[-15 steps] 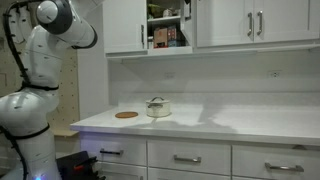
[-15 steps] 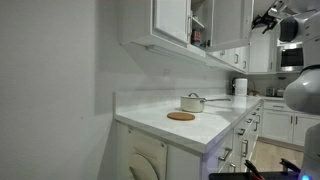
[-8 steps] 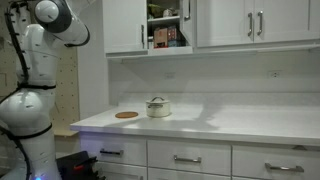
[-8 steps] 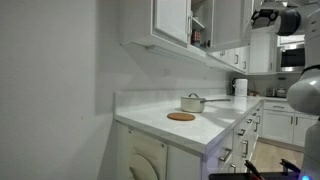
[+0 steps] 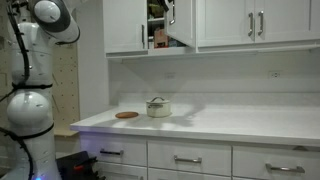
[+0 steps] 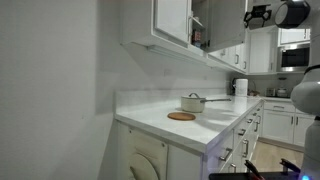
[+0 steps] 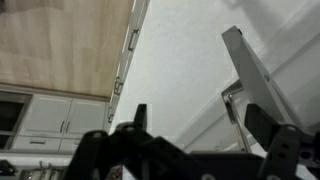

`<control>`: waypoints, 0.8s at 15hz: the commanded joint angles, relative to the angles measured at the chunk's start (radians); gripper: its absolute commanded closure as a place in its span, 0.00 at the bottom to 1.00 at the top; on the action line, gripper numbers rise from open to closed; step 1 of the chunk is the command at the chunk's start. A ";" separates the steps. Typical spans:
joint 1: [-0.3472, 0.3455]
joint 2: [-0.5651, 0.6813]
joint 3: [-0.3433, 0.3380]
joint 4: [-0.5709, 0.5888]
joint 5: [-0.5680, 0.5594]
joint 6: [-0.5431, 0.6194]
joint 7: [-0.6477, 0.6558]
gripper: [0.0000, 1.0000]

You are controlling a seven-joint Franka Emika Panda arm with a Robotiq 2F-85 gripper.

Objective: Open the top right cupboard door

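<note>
Narrow white recessed-panel cupboard door [image 5: 183, 28] stands ajar. Black robot gripper [image 7: 195, 140] sits high near it, jaws spread wide, holding nothing. Lidded metal pot [image 5: 158, 107] on white worktop [image 5: 250, 120].

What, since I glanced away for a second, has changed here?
The top right cupboard door now hides more of its opening, seemingly swung back toward shut. The hand, open and empty, shifted left in an exterior view. The pot and round mat stayed put.
</note>
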 commanded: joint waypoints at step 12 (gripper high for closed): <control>0.073 -0.065 0.071 -0.130 -0.032 -0.189 -0.058 0.00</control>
